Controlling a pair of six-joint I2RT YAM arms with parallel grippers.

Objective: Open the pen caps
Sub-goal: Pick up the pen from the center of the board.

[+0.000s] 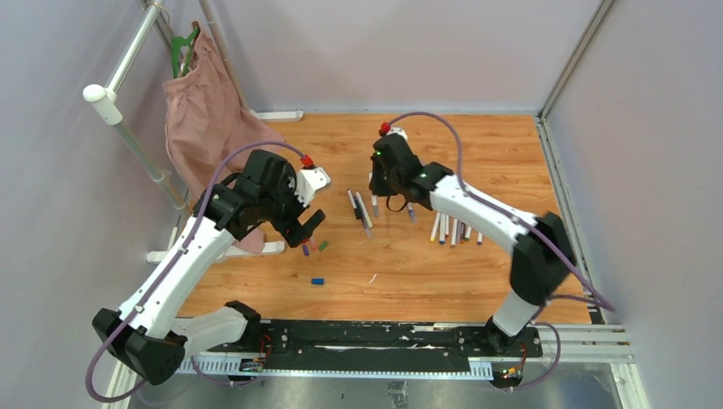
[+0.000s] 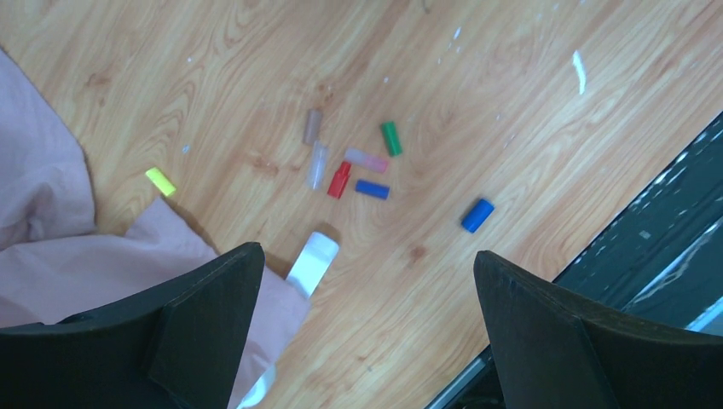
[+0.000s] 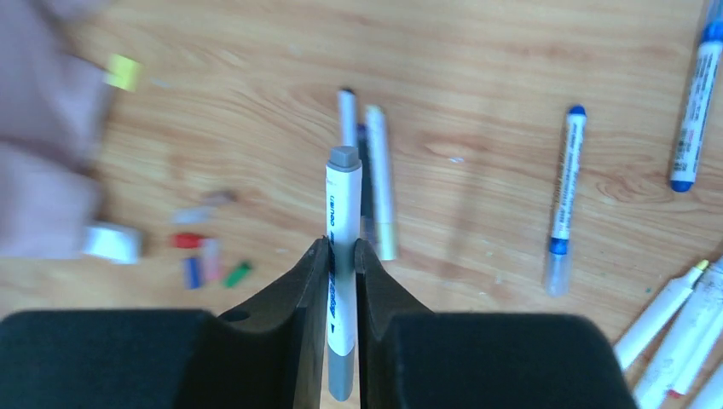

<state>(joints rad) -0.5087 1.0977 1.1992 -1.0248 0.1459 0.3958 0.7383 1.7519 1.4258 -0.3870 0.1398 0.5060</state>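
Note:
My right gripper (image 3: 342, 245) is shut on a white pen (image 3: 340, 200) held above the table, its grey cap (image 3: 344, 157) pointing away past the fingertips; a second grey end shows below the jaws. In the top view this gripper (image 1: 380, 189) hangs over the table's middle. Loose pen caps lie in a cluster under my left gripper (image 2: 367, 273), which is open and holds nothing: green (image 2: 390, 138), pink (image 2: 367, 160), red (image 2: 339, 180), a small blue one (image 2: 372, 189), a bigger blue one (image 2: 477, 215), two pale ones (image 2: 317, 164) and a yellow one (image 2: 159, 181).
Several pens lie in a row at the right (image 1: 452, 230), and others near the middle (image 1: 362, 211). A pink cloth (image 1: 205, 119) hangs from a white rail (image 1: 128, 128) at the left and spreads onto the table (image 2: 68, 256). A white bar end (image 2: 312, 262) pokes out beside it.

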